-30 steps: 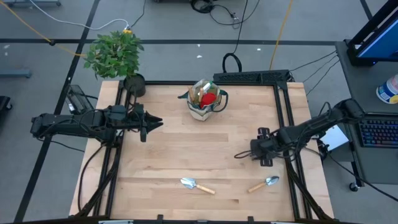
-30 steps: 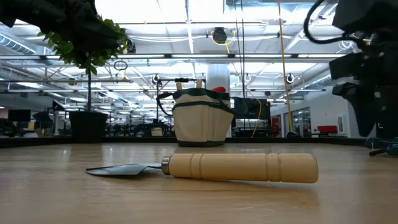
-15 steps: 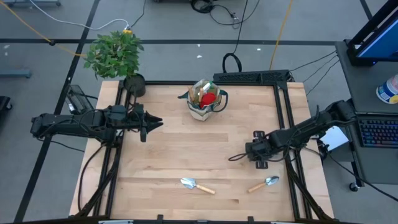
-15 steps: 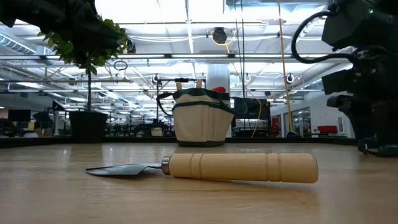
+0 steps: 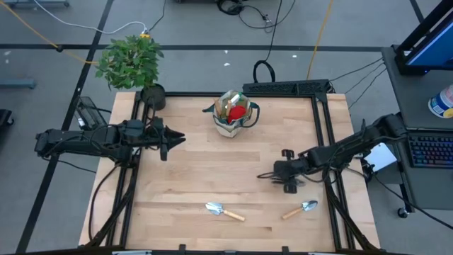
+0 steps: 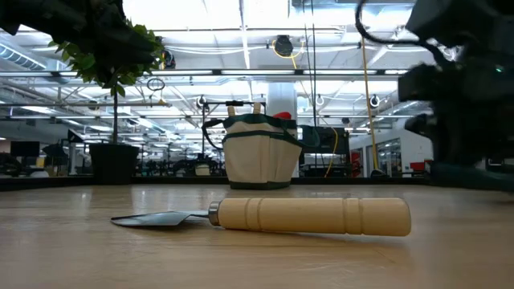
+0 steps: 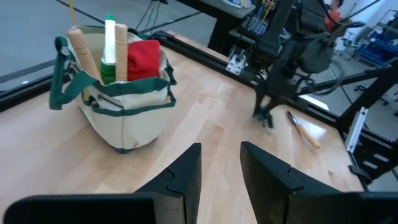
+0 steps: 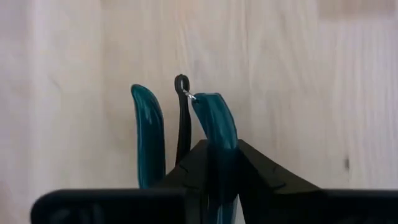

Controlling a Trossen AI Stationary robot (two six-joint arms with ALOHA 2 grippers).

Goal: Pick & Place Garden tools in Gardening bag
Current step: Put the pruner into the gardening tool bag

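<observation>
The beige gardening bag (image 5: 236, 113) stands at the table's far middle with wooden handles, a green-white bottle and something red (image 7: 142, 57) sticking out of it. Two wooden-handled trowels (image 5: 224, 211) (image 5: 301, 209) lie near the front edge. Pruning shears with teal handles (image 8: 148, 127) lie right of centre, with my right gripper (image 5: 277, 174) shut on them. My left gripper (image 5: 177, 139) hovers at the table's left, open, with nothing between its fingers (image 7: 186, 177). My right gripper has one teal handle of the shears (image 8: 212, 115) between its two fingers, which meet around it. The fingers come steeply down from above and close across the handle. The other handle (image 8: 146, 124) stays free beside it. Whether the shears are off the table, I cannot tell.
A leafy potted plant (image 5: 134, 64) stands at the far left corner. In the low view the nearer trowel (image 6: 309, 215) lies across the foreground in front of the bag (image 6: 261, 152). Bare wood lies between the bag and the trowels.
My right gripper has gone toward the table's left edge, by a short way. In the low view it now covers the place at the right where the teal shears showed on the table.
</observation>
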